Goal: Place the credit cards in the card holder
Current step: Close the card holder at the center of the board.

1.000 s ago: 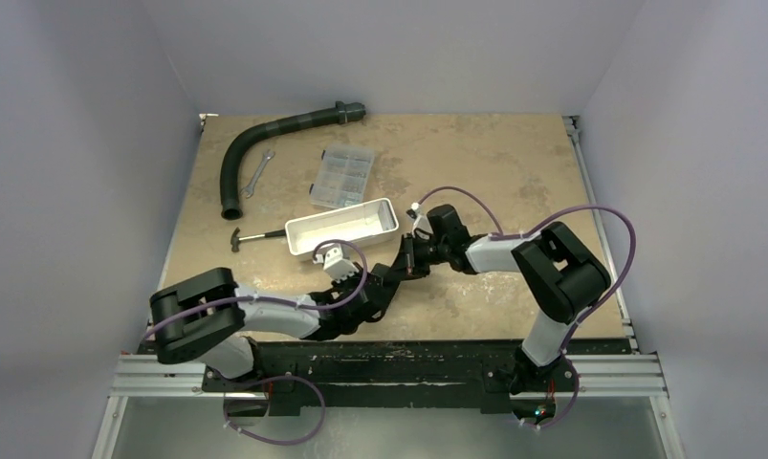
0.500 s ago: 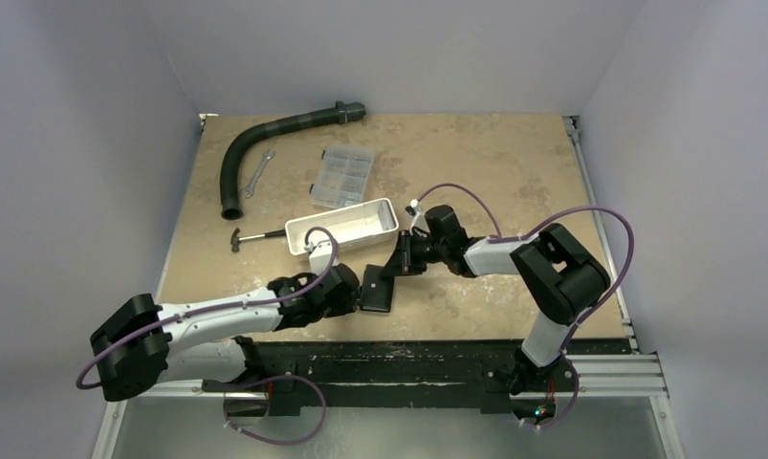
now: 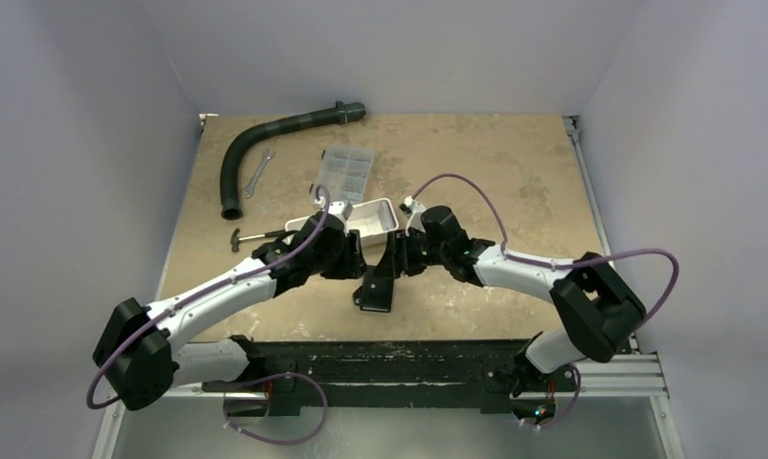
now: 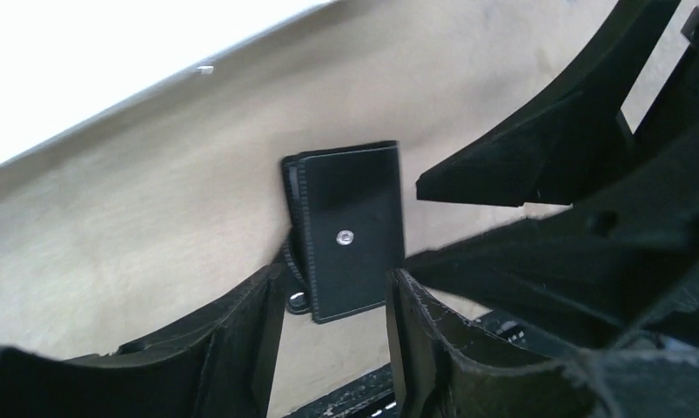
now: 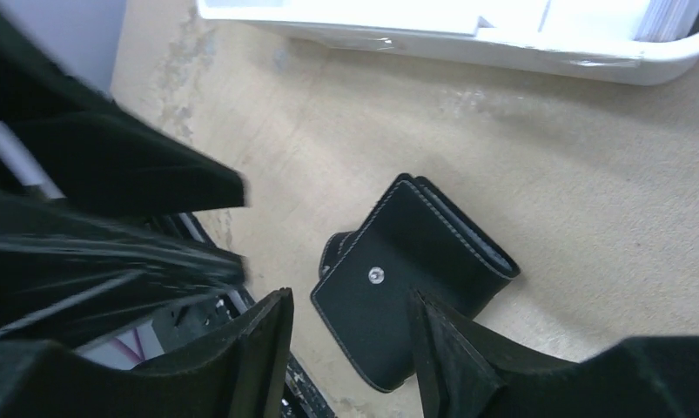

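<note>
Scuffed tan tabletop (image 3: 514, 163), pale walls; folded black leather card holder (image 3: 377, 289) lies near the front edge; left gripper (image 4: 332, 287) and right gripper (image 5: 347, 305) spread, empty.

card holder (image 5: 415, 287): black, leather-like, matt with a faint sheen; pale stitching along the edges
stud (image 5: 376, 275) on its flap: bright metal
table (image 3: 514, 163): tan board, matt, mottled and scuffed
tray (image 5: 502, 52): white plastic, smooth, glossy
compartment box (image 3: 346, 172): clear plastic
hose (image 3: 265, 134): black, ribbed, matt
wrench (image 3: 257, 172): bare metal, pale and bright
left gripper (image 4: 332, 287): black plastic, matt, finely ridged
</note>
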Robot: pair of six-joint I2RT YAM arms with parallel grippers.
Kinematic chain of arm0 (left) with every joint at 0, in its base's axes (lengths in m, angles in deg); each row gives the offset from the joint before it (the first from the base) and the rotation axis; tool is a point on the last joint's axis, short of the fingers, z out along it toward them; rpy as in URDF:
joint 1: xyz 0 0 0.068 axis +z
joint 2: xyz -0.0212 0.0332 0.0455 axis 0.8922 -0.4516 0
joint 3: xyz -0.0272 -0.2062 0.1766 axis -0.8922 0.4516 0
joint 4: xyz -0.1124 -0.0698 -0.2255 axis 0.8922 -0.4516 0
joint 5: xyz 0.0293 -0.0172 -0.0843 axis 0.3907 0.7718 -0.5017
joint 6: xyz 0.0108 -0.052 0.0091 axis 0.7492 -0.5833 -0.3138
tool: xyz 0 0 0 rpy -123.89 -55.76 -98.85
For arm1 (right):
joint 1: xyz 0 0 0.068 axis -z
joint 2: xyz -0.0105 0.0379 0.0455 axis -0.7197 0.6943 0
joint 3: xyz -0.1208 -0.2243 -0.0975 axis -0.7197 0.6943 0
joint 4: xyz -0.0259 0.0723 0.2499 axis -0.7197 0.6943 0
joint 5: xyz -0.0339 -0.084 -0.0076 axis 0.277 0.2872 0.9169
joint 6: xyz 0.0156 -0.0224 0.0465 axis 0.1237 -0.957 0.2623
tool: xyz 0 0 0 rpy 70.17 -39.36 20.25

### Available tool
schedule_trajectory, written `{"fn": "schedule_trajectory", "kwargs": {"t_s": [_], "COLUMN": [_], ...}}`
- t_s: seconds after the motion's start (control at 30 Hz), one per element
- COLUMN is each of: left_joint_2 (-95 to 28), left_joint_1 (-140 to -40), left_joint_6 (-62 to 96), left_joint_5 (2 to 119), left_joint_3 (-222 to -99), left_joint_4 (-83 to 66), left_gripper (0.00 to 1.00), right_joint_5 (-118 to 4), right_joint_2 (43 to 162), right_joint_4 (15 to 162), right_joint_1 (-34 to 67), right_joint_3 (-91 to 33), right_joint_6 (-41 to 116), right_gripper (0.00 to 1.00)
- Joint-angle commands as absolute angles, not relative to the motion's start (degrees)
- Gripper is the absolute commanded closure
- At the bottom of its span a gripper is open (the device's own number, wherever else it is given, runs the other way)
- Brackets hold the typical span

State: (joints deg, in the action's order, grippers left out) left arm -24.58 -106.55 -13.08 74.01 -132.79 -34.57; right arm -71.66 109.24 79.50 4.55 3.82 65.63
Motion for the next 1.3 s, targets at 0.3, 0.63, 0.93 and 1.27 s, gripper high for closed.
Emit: {"fn": "schedule_trajectory", "kwargs": {"t_s": [0.3, 0.63, 0.93, 1.27], "left_joint_2": [-38.85, -41.62, -36.57, -26.19], "left_joint_1": [-109.08, -115.52, -120.45, -118.66], "left_joint_6": [-7.48, -16.62, -25.73, -13.44], "left_joint_5": [68.38, 75.78, 60.54, 68.13], "left_joint_3": [-127.97, -122.08, -116.59, -134.28], "left_joint_4": [-20.09, -17.14, -6.12, -29.62], "left_gripper": [0.51, 0.57, 0.6, 0.49], "right_joint_5": [-77.64, -58.1, -50.93, -63.96], "right_joint_2": [108.76, 109.76, 101.93, 99.63], "right_joint_4": [69.08, 65.01, 80.85, 90.94], "right_joint_1": [-8.17, -1.22, 9.39, 11.69], "right_joint_3": [11.97, 19.24, 12.65, 11.13], "right_joint_6": [69.2, 76.28, 64.76, 61.54], "right_gripper": [0.64, 0.77, 0.47, 0.28]}}
